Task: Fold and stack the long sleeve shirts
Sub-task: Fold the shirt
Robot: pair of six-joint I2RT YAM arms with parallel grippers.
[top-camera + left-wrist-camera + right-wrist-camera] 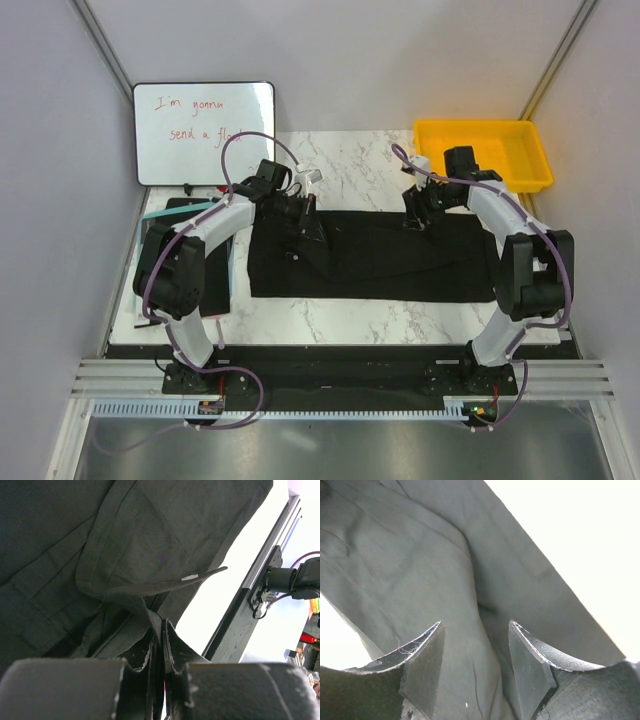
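Note:
One black long sleeve shirt (380,262) lies spread across the marble table, folded into a wide band. My left gripper (300,236) is over its left part, shut on a pinched ridge of the cloth that rises off the table. In the left wrist view the jaws (161,630) are closed tight on that fold, with the collar (150,587) just beyond them. My right gripper (421,214) hovers over the shirt's right half, near its back edge. Its jaws (476,626) stand open, with flat shirt cloth (420,555) lying beneath them and nothing gripped.
A whiteboard (204,132) with red writing leans at the back left. A yellow bin (482,150) sits at the back right. A flat black board (180,212) lies by the left table edge under the left arm. Bare marble table (350,322) shows in front of the shirt.

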